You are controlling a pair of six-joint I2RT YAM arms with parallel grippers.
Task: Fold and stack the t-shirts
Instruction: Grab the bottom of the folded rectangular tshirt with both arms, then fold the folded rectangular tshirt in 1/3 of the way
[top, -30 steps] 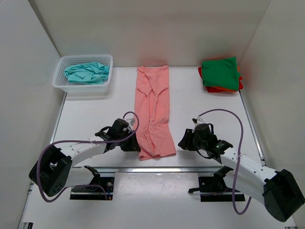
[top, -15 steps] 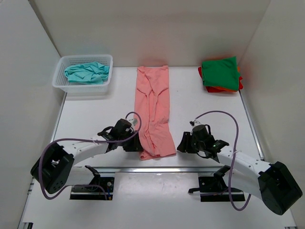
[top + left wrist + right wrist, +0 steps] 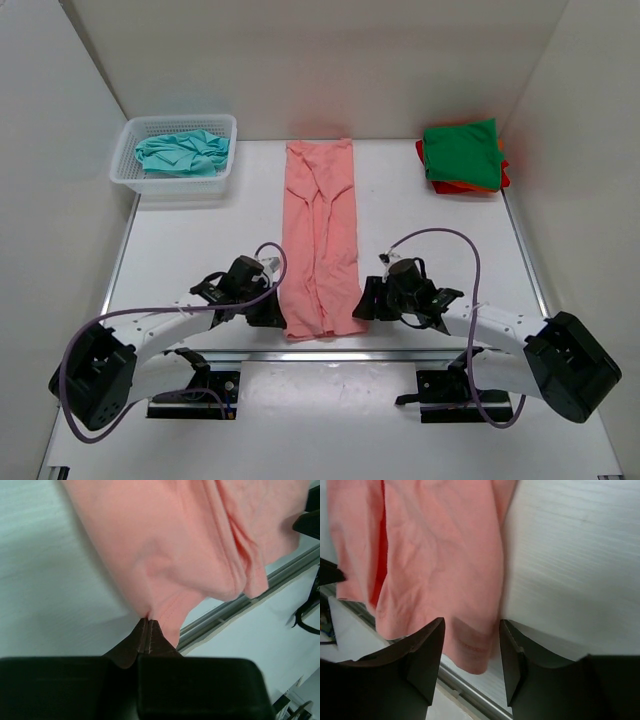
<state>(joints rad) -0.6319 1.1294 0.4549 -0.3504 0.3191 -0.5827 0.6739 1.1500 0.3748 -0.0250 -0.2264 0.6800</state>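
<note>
A salmon pink t-shirt point(image 3: 320, 235), folded into a long strip, lies down the middle of the table. My left gripper point(image 3: 277, 313) is shut on its near left corner point(image 3: 165, 605). My right gripper point(image 3: 365, 303) is open at the near right corner point(image 3: 470, 650), with the shirt's hem between its fingertips point(image 3: 427, 645). A teal t-shirt point(image 3: 182, 152) lies crumpled in the white basket point(image 3: 175, 183) at the back left. A green t-shirt point(image 3: 461, 152) lies folded on top of a stack at the back right, with orange point(image 3: 492, 185) and red point(image 3: 445, 187) cloth showing under it.
A metal rail point(image 3: 330, 353) runs along the table's near edge just below the shirt's hem. White walls close in the left, back and right sides.
Both grippers have moved in to the shirt's near corners. The left gripper has shut on the left corner and the near hem has shifted slightly left.
</note>
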